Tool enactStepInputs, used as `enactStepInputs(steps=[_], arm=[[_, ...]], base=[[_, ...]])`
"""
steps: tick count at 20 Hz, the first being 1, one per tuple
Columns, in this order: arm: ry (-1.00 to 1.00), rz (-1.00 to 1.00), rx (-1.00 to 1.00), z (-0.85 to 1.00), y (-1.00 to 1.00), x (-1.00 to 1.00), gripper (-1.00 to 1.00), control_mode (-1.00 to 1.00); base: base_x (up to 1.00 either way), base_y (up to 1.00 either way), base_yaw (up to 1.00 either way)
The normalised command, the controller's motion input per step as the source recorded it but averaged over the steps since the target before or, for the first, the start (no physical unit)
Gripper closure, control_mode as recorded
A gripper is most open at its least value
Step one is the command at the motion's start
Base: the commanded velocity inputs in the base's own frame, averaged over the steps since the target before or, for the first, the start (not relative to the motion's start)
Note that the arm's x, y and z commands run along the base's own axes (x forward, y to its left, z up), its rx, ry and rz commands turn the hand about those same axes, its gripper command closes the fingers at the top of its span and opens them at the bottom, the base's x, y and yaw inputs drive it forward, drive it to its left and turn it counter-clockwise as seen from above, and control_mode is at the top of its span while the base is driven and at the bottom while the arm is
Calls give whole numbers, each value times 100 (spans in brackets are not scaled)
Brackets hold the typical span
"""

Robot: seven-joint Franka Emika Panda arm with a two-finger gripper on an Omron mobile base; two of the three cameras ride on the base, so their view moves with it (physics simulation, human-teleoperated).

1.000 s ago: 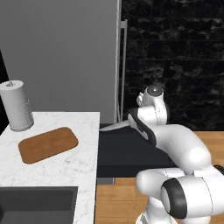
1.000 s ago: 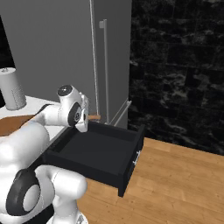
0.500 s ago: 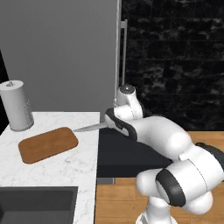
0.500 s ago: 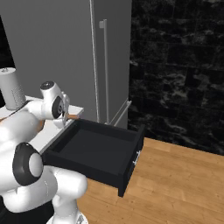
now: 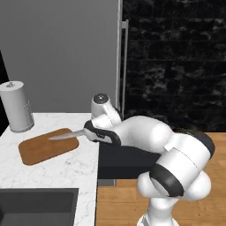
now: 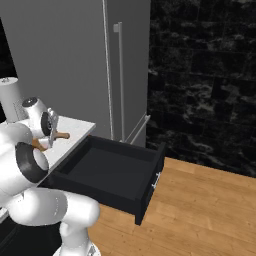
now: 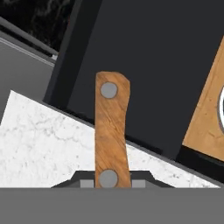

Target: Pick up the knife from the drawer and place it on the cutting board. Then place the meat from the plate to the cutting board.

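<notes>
I have the pincer (image 5: 88, 132) clamped on the knife (image 5: 66, 135), blade tip above the cutting board (image 5: 47, 145). Next I'd lower and release it there.

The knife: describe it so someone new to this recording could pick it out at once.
On the white marble counter beside the open dark drawer, a brown cutting board lies near a paper towel roll. The knife hangs over the board's right edge, held by the gripper. Its silver pointed blade and riveted wooden handle set it apart.
</notes>
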Motion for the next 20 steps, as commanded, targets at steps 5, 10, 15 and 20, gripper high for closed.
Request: enactStepInputs(steps=[5,10,15,20], arm=[[0,0,-4,-1,100,45,100,-100],[6,3,0,-7,86,25,100,-100],[15,0,0,-29,74,41,100,-100],[14,0,0,-52,63,55,100,-100]], base=[[0,0,0],[0,0,0],[0,0,0],[0,0,0]])
